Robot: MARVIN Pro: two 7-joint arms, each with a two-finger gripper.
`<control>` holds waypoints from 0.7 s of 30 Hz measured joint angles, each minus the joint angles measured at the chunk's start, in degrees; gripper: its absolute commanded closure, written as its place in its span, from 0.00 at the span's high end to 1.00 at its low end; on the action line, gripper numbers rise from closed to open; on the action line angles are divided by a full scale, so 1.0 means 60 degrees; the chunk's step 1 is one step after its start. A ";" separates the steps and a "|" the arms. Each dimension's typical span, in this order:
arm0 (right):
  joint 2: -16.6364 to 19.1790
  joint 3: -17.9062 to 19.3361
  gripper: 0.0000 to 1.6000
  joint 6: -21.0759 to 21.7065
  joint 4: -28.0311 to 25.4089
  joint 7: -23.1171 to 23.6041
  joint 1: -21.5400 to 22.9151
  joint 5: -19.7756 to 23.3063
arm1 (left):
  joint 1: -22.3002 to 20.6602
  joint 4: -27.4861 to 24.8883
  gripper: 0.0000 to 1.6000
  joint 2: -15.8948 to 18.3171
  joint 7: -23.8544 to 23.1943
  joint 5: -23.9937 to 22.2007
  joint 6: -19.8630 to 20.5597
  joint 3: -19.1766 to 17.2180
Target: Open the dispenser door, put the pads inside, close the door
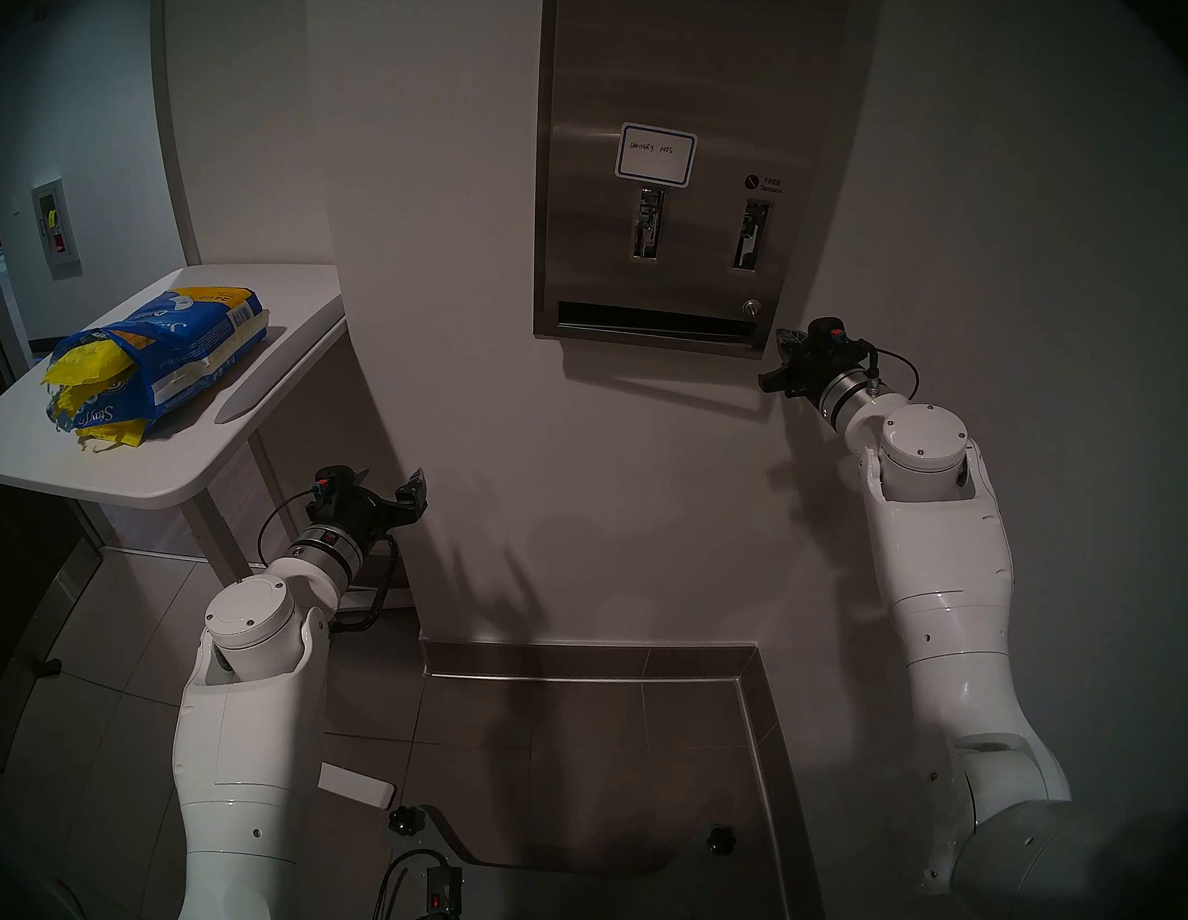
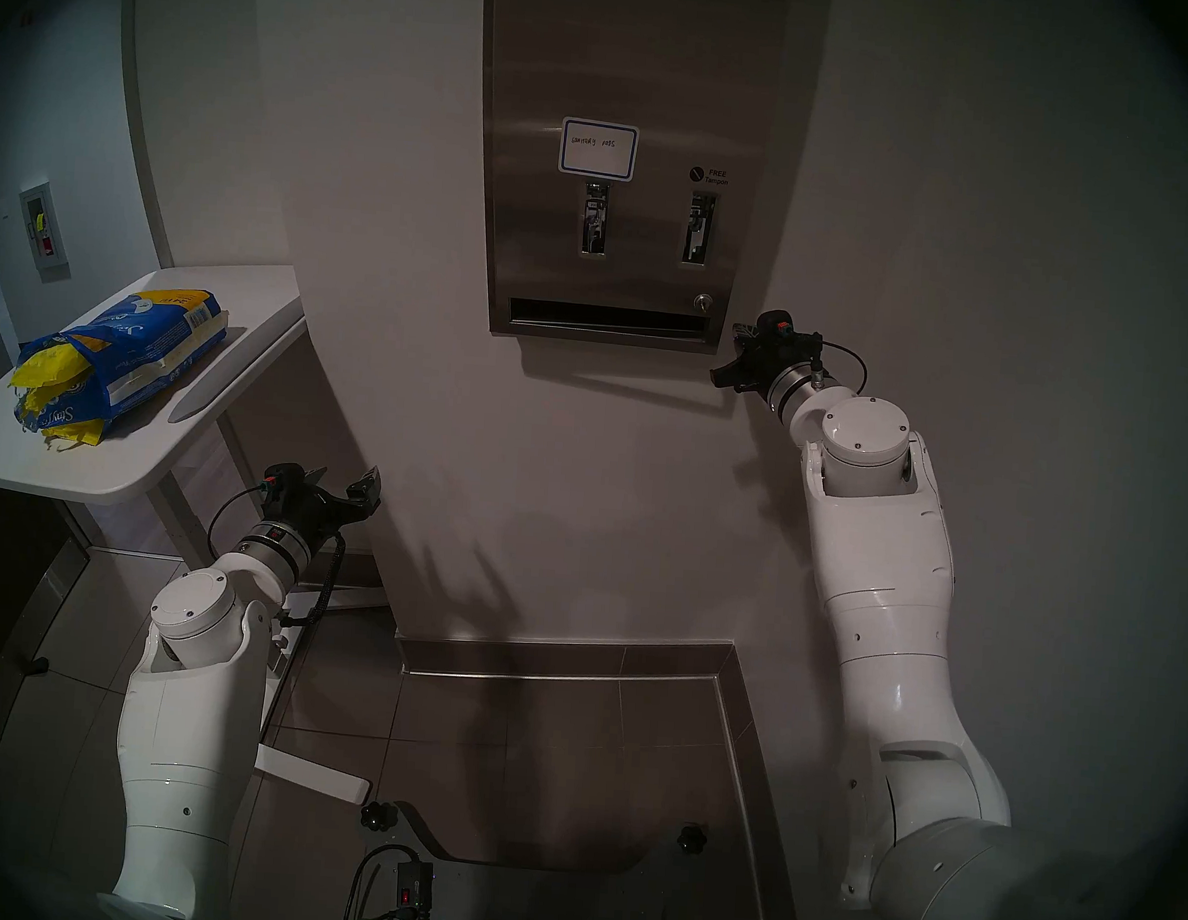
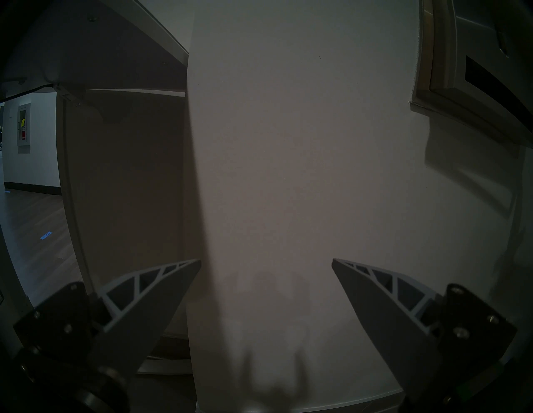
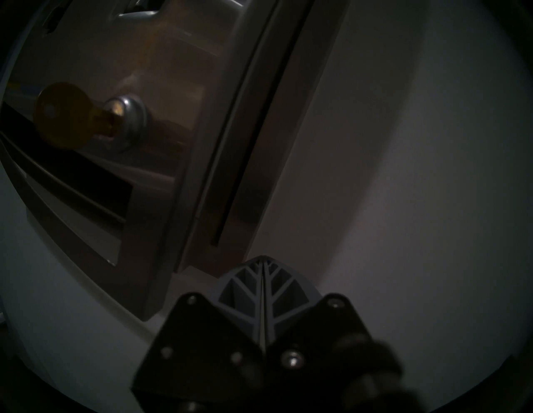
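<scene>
Head view: white side table (image 1: 181,465) beside plain wall (image 1: 452,232), tiled floor (image 1: 560,745).

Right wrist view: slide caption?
Shut right tool beside the closed dispenser door's right edge; brass key in lock.

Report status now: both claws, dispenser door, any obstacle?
Left claw open, empty. Right claw shut, empty, beside dispenser door, lower right corner. Door closed, key in lock. Nothing in the way.

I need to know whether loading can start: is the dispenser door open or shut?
Shut. The dispenser door lies flush in its frame in both head views, with only a thin dark seam along its edge in the right wrist view.
</scene>
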 measured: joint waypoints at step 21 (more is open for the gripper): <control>0.0498 -0.0221 0.00 -0.0094 -0.0171 0.0963 0.0137 0.0103 | 0.0000 0.0000 1.00 0.0000 0.0001 -0.0001 0.0000 0.0000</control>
